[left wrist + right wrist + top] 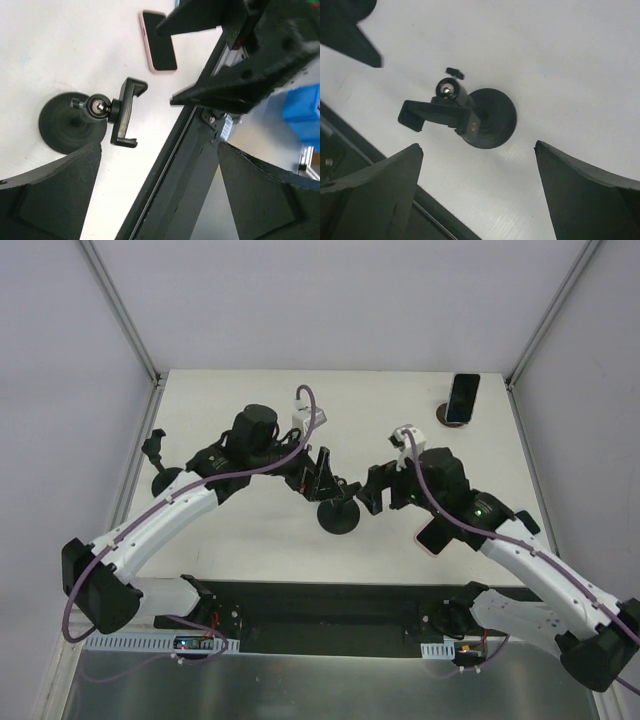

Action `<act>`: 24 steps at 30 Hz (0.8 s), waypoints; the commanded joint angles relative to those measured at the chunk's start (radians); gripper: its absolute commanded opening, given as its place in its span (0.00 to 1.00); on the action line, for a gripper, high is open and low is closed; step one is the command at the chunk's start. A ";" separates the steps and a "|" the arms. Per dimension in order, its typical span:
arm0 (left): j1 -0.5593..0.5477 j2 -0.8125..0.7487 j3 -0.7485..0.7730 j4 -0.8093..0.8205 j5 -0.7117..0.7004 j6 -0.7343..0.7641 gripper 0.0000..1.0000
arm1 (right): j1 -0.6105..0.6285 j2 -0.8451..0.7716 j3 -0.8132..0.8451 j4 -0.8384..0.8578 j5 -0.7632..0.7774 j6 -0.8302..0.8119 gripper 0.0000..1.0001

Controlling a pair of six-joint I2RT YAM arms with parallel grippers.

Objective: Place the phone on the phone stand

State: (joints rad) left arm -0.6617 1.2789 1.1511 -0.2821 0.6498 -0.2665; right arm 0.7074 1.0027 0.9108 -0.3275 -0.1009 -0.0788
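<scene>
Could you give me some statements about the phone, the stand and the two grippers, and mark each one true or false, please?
1. The pink-cased phone lies flat on the table. True.
2. The clamp of the phone stand holds a phone. False: the clamp is empty.
3. The left gripper and the right gripper are both open and hold nothing. True.
4. The base of the stand is square. False: it is round.
</scene>
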 commanded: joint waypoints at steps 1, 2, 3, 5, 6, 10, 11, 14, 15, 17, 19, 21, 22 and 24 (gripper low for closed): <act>-0.006 -0.101 0.110 -0.005 -0.139 -0.100 0.99 | -0.014 -0.154 -0.084 -0.053 0.430 0.316 0.96; -0.006 -0.108 0.119 -0.003 -0.175 -0.096 0.99 | -0.023 -0.170 -0.120 -0.109 0.561 0.388 0.96; -0.006 -0.113 0.130 -0.003 -0.240 -0.091 0.99 | -0.060 -0.180 -0.136 -0.134 0.591 0.433 0.96; -0.004 -0.107 0.160 -0.006 -0.291 -0.070 0.99 | -0.129 -0.185 -0.157 -0.235 0.613 0.563 0.96; -0.004 -0.105 0.170 -0.006 -0.308 -0.059 0.99 | -0.217 -0.171 -0.170 -0.264 0.590 0.601 0.96; -0.004 -0.102 0.177 -0.006 -0.329 0.015 0.99 | -0.437 -0.113 -0.234 -0.297 0.406 0.703 0.96; -0.004 -0.108 0.170 -0.006 -0.338 0.042 0.99 | -0.466 -0.096 -0.242 -0.304 0.364 0.711 0.96; -0.004 -0.134 0.124 -0.005 -0.366 0.081 0.99 | -0.546 -0.029 -0.263 -0.312 0.319 0.709 0.96; -0.004 -0.141 0.111 0.000 -0.372 0.091 0.99 | -0.560 -0.001 -0.270 -0.308 0.305 0.709 0.96; -0.004 -0.156 0.061 0.014 -0.387 0.116 0.99 | -0.585 0.028 -0.288 -0.273 0.271 0.689 0.96; -0.004 -0.158 0.038 0.020 -0.400 0.121 0.99 | -0.594 0.079 -0.283 -0.260 0.264 0.672 0.96; -0.004 -0.164 0.032 0.026 -0.380 0.124 0.99 | -0.599 0.135 -0.277 -0.240 0.262 0.665 0.96; -0.004 -0.167 0.030 0.027 -0.375 0.124 0.99 | -0.605 0.157 -0.271 -0.220 0.254 0.660 0.96; -0.004 -0.170 0.029 0.031 -0.374 0.128 0.99 | -0.608 0.221 -0.253 -0.209 0.228 0.642 0.96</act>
State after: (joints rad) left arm -0.6613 1.1442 1.1797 -0.2916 0.2813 -0.1776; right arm 0.1127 1.1404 0.6243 -0.5735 0.1848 0.5766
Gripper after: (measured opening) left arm 0.992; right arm 0.963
